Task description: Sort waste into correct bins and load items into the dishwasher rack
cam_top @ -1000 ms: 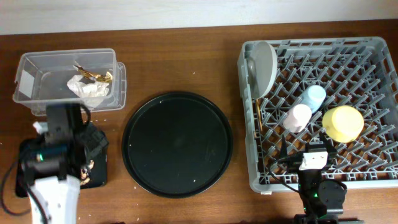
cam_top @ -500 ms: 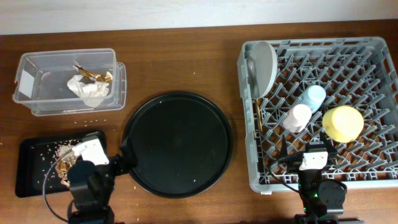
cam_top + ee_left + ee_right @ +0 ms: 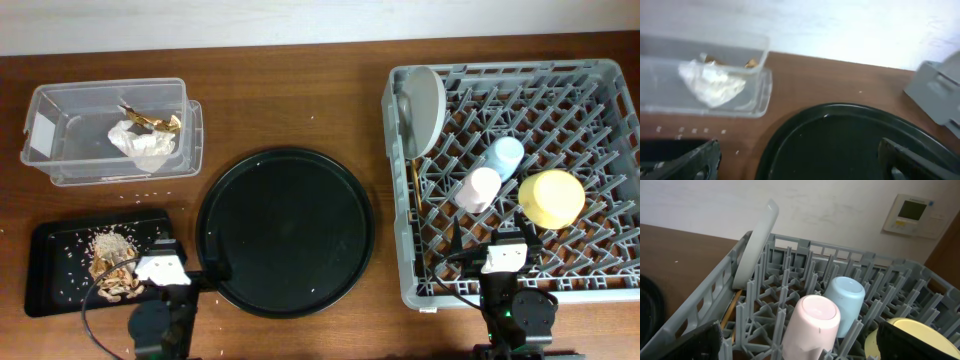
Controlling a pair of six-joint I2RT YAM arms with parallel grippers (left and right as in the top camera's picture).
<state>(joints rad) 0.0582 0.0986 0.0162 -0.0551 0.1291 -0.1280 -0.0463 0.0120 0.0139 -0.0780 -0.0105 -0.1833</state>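
Evidently the sorting work is finished, or near enough. A second ago my left arm stood over the shallow black tray [image 3: 50, 285]; it has since moved aside to the tray's right edge, and the tray now lies mostly uncovered.

Findings:

- My left gripper [image 3: 800, 162] is spread fully wide and holds nothing; its wrist view shows only bare air between the fingers.
- My right gripper [image 3: 805, 345] is likewise wide open and empty, parked at the near wall of the rack [image 3: 510, 68], and has not shifted over the same interval.
- Waste: the wrapper [image 3: 143, 143] and the brown-gold scrap [image 3: 155, 122] lie inside the clear box [image 3: 60, 160]. The food scraps [image 3: 112, 250] sit in the shallow black tray (a few crumbs are scattered on the wood between the two bins).
- Items: the plate [image 3: 428, 108] stands on edge at the rack's far left, with the chopsticks [image 3: 413, 195] along the left wall. The blue cup [image 3: 505, 155], pink cup [image 3: 480, 188] and yellow bowl [image 3: 552, 197] sit upside down among the pegs.
- The round black tray [image 3: 285, 230] carries nothing but specks.

My judgement: the left arm's move aside marks the last deposit as made, and nothing remains to be handled.
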